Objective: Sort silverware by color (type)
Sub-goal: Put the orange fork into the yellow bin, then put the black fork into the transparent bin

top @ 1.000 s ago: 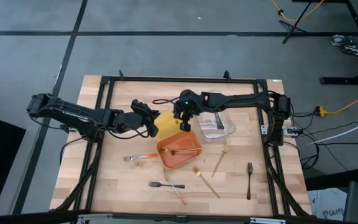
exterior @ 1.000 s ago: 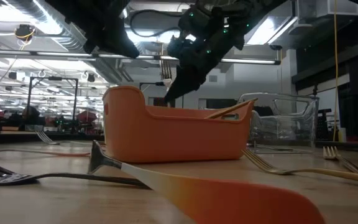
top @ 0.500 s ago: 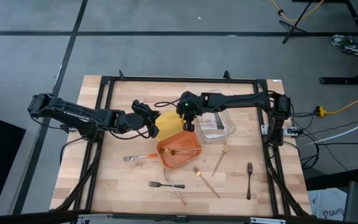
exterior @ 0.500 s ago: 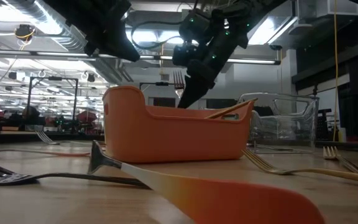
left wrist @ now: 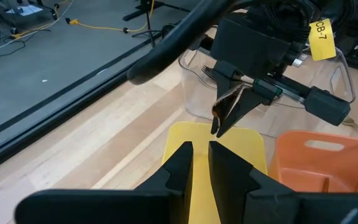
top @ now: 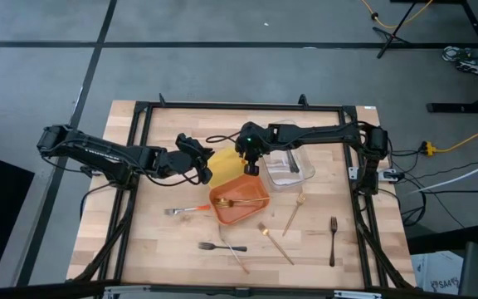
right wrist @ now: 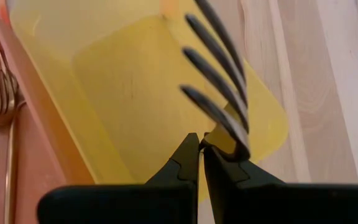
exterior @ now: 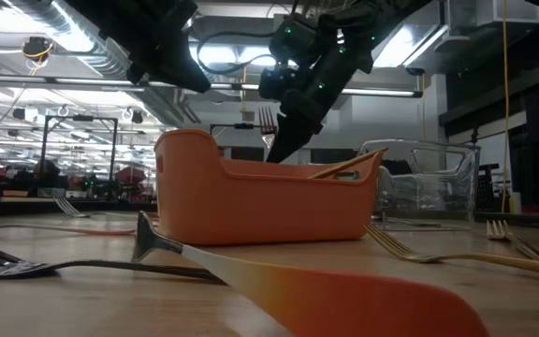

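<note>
The right gripper, clamped on a fork, has shifted from the orange tray toward the yellow tray.

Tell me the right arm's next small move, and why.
Probably lower and let go over the yellow tray. The right gripper is shut on a black fork, tines up, hanging above that tray, beside the orange tray with gold forks.
</note>
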Robot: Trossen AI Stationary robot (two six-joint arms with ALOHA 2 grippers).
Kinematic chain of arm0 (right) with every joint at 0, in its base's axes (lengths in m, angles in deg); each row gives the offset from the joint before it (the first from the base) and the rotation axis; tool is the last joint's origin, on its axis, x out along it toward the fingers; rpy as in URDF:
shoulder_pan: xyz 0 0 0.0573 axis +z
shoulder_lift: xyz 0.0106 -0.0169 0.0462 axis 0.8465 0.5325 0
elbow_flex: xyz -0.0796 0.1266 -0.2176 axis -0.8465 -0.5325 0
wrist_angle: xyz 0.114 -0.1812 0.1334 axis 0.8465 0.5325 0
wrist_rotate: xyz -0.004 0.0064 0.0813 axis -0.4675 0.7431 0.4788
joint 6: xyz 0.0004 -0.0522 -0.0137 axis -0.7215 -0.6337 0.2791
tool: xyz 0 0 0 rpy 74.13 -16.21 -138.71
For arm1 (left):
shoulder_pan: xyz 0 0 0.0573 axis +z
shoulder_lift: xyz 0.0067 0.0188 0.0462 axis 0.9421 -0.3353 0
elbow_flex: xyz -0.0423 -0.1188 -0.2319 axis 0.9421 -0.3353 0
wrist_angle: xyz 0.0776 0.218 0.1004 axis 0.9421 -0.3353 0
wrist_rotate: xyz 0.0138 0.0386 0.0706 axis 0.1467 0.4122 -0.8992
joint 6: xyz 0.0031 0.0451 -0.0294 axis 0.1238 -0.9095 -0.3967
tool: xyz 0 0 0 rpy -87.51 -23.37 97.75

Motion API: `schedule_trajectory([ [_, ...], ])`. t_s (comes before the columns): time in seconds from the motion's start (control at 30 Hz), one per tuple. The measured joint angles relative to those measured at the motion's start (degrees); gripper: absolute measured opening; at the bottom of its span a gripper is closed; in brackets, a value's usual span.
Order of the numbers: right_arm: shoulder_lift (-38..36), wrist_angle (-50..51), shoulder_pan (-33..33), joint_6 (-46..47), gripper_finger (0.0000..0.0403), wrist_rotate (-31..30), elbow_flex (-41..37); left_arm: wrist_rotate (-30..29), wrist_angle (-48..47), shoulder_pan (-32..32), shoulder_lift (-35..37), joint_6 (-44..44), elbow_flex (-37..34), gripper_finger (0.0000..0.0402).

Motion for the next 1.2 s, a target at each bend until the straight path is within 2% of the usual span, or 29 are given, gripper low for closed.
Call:
schedule_trajectory([
  [0.57,0.04,0.0,-0.04,-0.02,0.0015,1.53,0.0,-0.02,-0.02,-0.02,0.02,0.02,0.0,0.0046],
  [0.93,0.04,-0.02,-0.03,-0.02,0.0105,1.53,0.0,-0.02,-0.02,-0.04,0.02,0.02,0.02,0.0046],
  [1.2,0.06,-0.04,-0.02,-0.02,0.0122,1.53,0.0,-0.02,-0.02,-0.04,0.02,0.04,0.02,0.0046],
])
